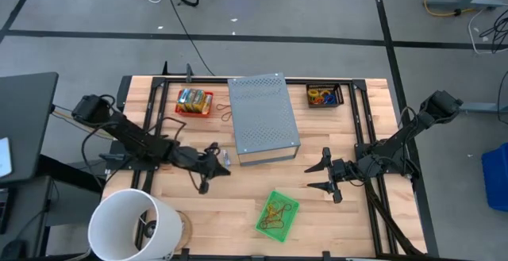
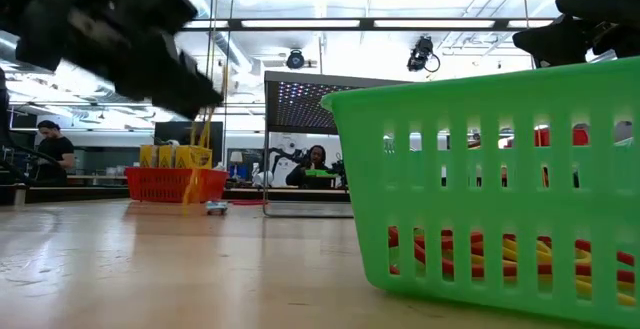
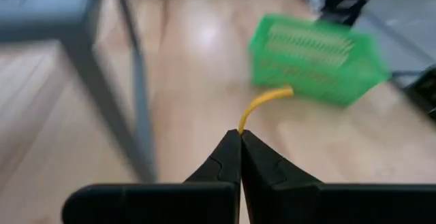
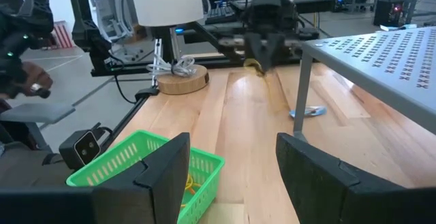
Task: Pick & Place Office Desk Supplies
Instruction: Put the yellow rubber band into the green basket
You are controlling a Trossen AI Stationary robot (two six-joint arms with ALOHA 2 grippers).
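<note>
Left gripper (image 3: 240, 134) clenched on yellow rubber band (image 3: 262, 101), above table (image 1: 230, 205), right gripper (image 1: 324, 177) spread wide, holding nothing, near green basket (image 1: 277, 214).

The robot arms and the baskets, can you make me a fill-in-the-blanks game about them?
1. The left gripper is pinched shut on a thin rubber band whose colour is ____.
2. The basket nearest the front edge of the table is coloured ____.
3. The right gripper has its two fingers ____.
4. The big perforated metal box stands between the red basket and the ____ basket.

Missing words: yellow; green; open; black
</note>
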